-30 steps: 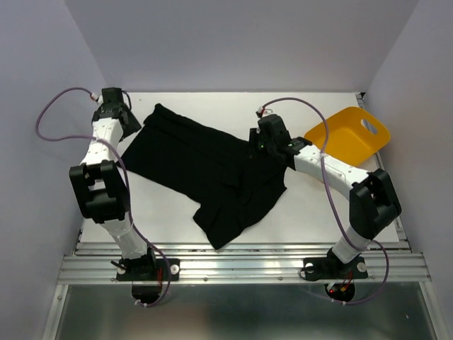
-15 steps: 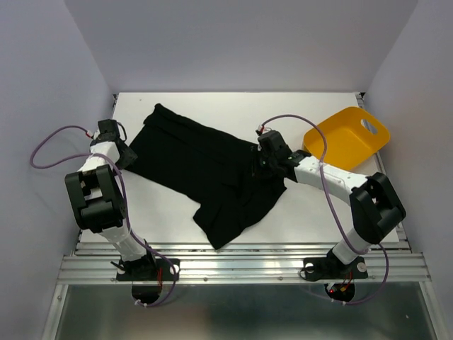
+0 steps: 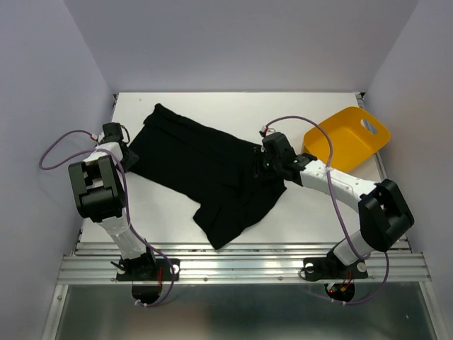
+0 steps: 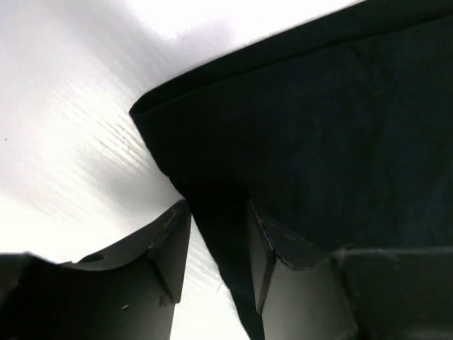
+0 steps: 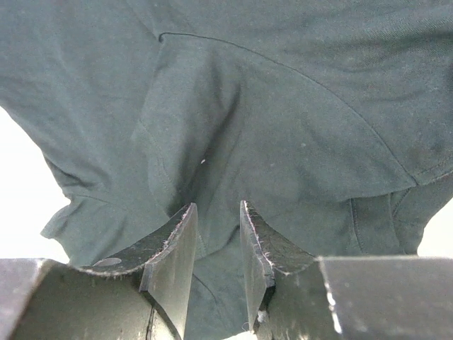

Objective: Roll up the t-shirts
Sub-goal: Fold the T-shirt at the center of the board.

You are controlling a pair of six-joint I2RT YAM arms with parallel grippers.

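One black t-shirt lies spread and rumpled across the middle of the white table. My left gripper is low at the shirt's left edge. In the left wrist view the left gripper is open and its jaws straddle the hem of the shirt. My right gripper is above the shirt's right side near a sleeve. In the right wrist view the right gripper has its jaws a little apart, with nothing between them.
A yellow plastic tub lies at the back right of the table, just beyond the right arm. Bare white table shows in front of and behind the shirt. Lilac walls close in the left, right and back.
The left gripper came forward from the back left corner and dropped to the shirt's left edge. The right gripper moved slightly forward and down, still above the cloth. The shirt has barely shifted.
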